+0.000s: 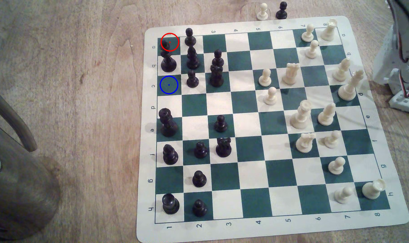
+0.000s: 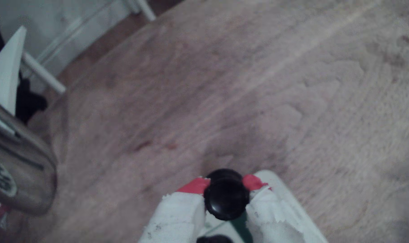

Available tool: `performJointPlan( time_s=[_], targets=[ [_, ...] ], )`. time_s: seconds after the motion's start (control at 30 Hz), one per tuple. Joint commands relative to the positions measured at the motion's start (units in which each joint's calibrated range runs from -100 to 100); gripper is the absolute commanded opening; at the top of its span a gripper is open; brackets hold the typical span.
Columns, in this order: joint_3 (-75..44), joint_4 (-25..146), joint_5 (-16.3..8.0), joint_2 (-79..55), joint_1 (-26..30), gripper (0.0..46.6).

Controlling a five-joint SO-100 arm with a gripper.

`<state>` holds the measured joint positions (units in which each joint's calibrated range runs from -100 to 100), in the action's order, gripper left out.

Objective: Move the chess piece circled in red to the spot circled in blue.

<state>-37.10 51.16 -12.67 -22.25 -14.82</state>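
Observation:
In the exterior view the red ring sits on the far corner square at the exterior view's left, over a dark shape that is the top of the taller black piece just in front. The chess piece circled in red is no longer on that square. The spot circled in blue is a bare dark green square two squares nearer on the same edge file. In the wrist view my gripper has its white-taped, red-tipped fingers pressed on both sides of a round black piece, above the board's white corner margin.
Black pieces crowd the squares beside both rings, with a pawn right next to the blue one. White pieces fill the exterior view's right. Two pawns stand off the board. A metal jug stands on the wooden table, and white arm parts stand at the edge.

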Motion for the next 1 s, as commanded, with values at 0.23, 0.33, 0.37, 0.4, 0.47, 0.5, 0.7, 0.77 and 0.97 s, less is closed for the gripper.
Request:
performJointPlan(
  time_s=[0.23, 0.33, 0.37, 0.4, 0.47, 0.5, 0.7, 0.77, 0.97],
  targets=[
    [3.1, 2.2, 0.2, 2.6, 9.2, 0.8],
    [3.1, 1.9, 0.2, -0.3, 8.8, 0.8],
    [3.1, 1.9, 0.2, -1.2, 8.8, 0.8],
    [3.1, 2.0, 0.3, -2.2, 8.8, 0.8],
    [3.1, 2.1, 0.3, -4.2, 8.7, 0.7],
    [3.3, 2.1, 0.3, -4.6, 8.6, 0.7],
    [4.6, 1.9, 0.3, -6.9, 9.5, 0.7],
    [4.6, 1.4, 0.5, -8.1, 10.1, 0.8],
    [4.6, -0.5, 0.6, -10.0, 10.6, 1.4]
  ],
)
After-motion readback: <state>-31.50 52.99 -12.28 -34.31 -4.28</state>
